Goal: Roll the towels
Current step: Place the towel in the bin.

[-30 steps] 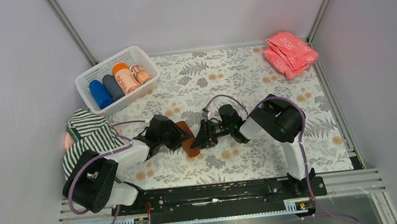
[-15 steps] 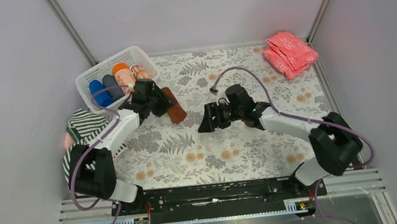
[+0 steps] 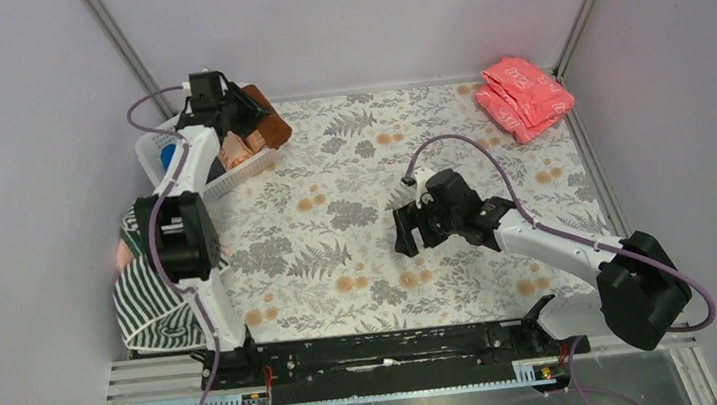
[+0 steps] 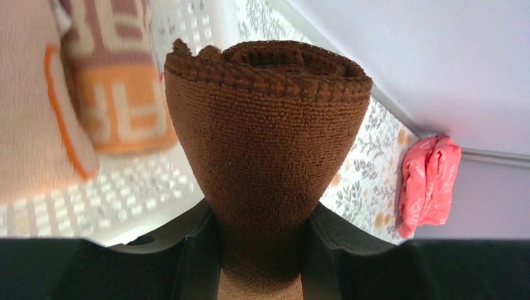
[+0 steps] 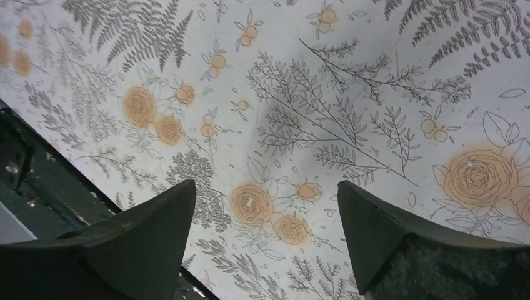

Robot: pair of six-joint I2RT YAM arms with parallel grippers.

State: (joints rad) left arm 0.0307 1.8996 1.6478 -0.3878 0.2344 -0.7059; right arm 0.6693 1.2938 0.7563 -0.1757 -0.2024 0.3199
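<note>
Left pincer grips the rolled brown towel, long axis running crosswise to it, over the basket's right end; right pincer gapes empty, well apart over the tabletop.

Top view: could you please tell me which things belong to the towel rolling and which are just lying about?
Job: rust-brown rolled towel in the left gripper; striped towel; folded pink towels; white basket of rolled towels.
Lying about: floral table cover; grey enclosure walls.
</note>
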